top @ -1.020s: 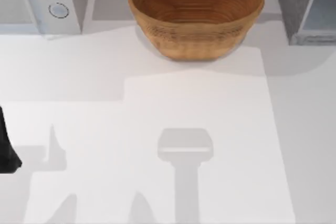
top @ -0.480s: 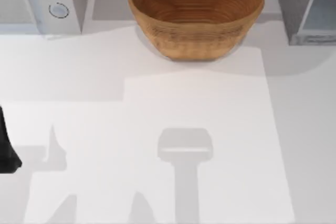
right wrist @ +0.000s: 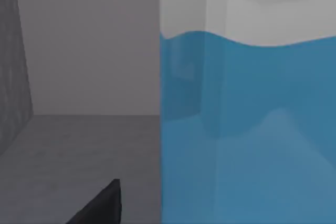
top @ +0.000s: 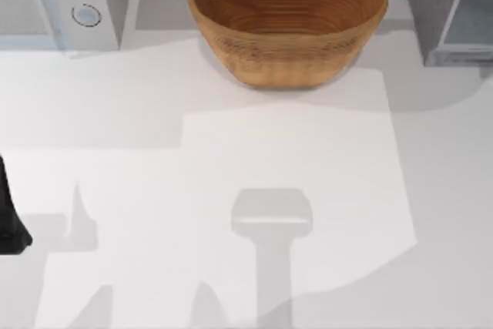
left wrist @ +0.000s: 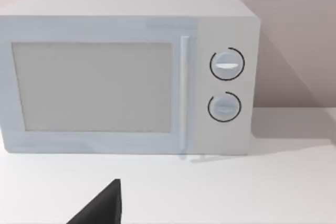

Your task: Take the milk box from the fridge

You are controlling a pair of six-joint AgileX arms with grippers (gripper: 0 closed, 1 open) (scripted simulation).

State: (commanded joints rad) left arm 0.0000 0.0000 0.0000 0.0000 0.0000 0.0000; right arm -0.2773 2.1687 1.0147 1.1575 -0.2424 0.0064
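From above I see the white table (top: 231, 159) with a brown woven basket (top: 287, 21) standing at its far edge in the middle, a white microwave (top: 62, 1) with two round knobs at the far left corner, and the fridge (top: 448, 9), a dark grey speckled cabinet with a pale glassy panel, at the far right corner. My left arm (top: 9, 213) shows as a dark shape at the table's left edge, well apart from the basket and the microwave, parked there. In my left wrist view the microwave (left wrist: 126, 74) faces the camera squarely, its door shut, the vertical handle beside the two knobs, standing on the white table (left wrist: 236, 192); one dark finger of the left gripper (left wrist: 100, 208) pokes in at the picture's edge, above bare table, and I cannot tell whether that gripper is spread or pressed together. In my right wrist view the camera looks into the fridge (right wrist: 68, 145), with its grey floor, pale back wall and a speckled side wall; the milk box (right wrist: 247, 129) stands inside on that floor, very close, blue on its side with white above. One dark finger of the right gripper (right wrist: 100, 208) lies just beside the carton's edge; I cannot tell whether it is spread, closed, or touching the carton.
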